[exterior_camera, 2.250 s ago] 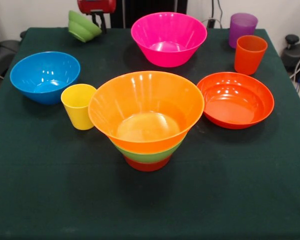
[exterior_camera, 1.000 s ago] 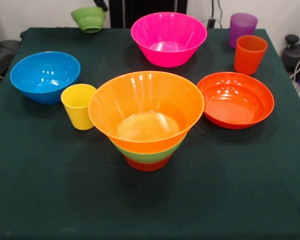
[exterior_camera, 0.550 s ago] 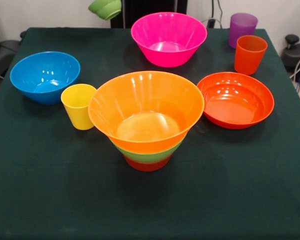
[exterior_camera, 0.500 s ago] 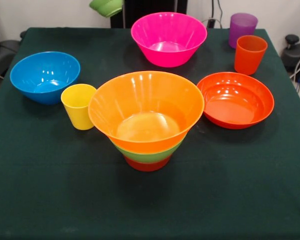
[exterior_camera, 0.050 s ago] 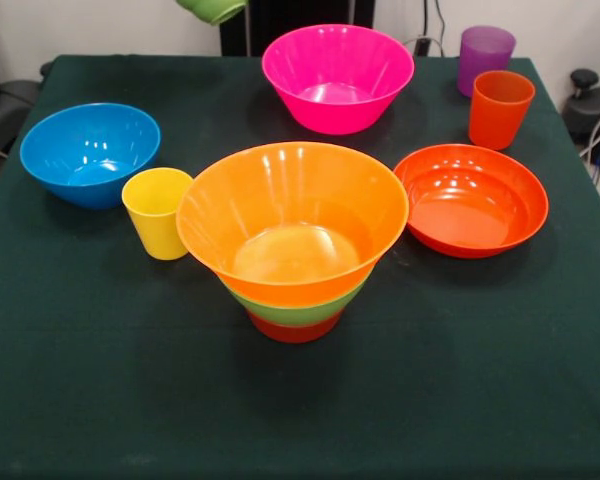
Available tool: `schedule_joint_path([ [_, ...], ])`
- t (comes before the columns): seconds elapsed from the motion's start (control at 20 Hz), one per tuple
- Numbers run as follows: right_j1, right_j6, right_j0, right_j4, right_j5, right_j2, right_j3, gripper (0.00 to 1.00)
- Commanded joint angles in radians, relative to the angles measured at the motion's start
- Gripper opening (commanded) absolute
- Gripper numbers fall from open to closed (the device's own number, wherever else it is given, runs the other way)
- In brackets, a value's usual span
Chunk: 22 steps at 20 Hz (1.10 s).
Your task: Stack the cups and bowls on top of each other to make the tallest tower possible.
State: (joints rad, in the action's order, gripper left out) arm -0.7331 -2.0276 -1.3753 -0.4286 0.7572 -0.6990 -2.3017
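The tower stands at the table's middle: a large yellow-orange bowl [exterior_camera, 0.050 s ago: 292, 215] nested on a medium green bowl [exterior_camera, 0.050 s ago: 298, 308], on a small red-orange bowl [exterior_camera, 0.050 s ago: 294, 329]. A small green bowl [exterior_camera, 0.050 s ago: 212, 8] hangs in the air at the picture's top edge, tilted and partly cut off. What holds it is out of frame, and the gripper does not show. A yellow cup [exterior_camera, 0.050 s ago: 157, 212] stands just left of the tower. An orange cup [exterior_camera, 0.050 s ago: 499, 108] and a purple cup [exterior_camera, 0.050 s ago: 484, 58] stand at the far right.
A blue bowl [exterior_camera, 0.050 s ago: 90, 153] sits at the left, a large pink bowl [exterior_camera, 0.050 s ago: 337, 76] at the far middle, and a shallow orange bowl [exterior_camera, 0.050 s ago: 470, 198] right of the tower. A dark green cloth [exterior_camera, 0.050 s ago: 300, 420] covers the table.
The small green bowl was lifted off the table's far left corner. It has moved up and to the right, to the top edge. The gripper has gone out of frame.
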Motion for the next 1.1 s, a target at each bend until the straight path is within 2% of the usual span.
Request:
schedule_joint_path([
  [0.05, -0.068, -0.069, 0.159, -0.016, 0.015, 0.031, 0.096, 0.0],
  [0.35, -0.108, -0.131, 0.291, -0.052, -0.005, 0.115, 0.166, 0.0],
  [0.5, -0.12, -0.137, 0.339, -0.039, 0.008, 0.144, 0.201, 0.0],
  [1.1, -0.137, -0.066, 0.439, 0.064, 0.222, 0.186, 0.383, 0.0],
])
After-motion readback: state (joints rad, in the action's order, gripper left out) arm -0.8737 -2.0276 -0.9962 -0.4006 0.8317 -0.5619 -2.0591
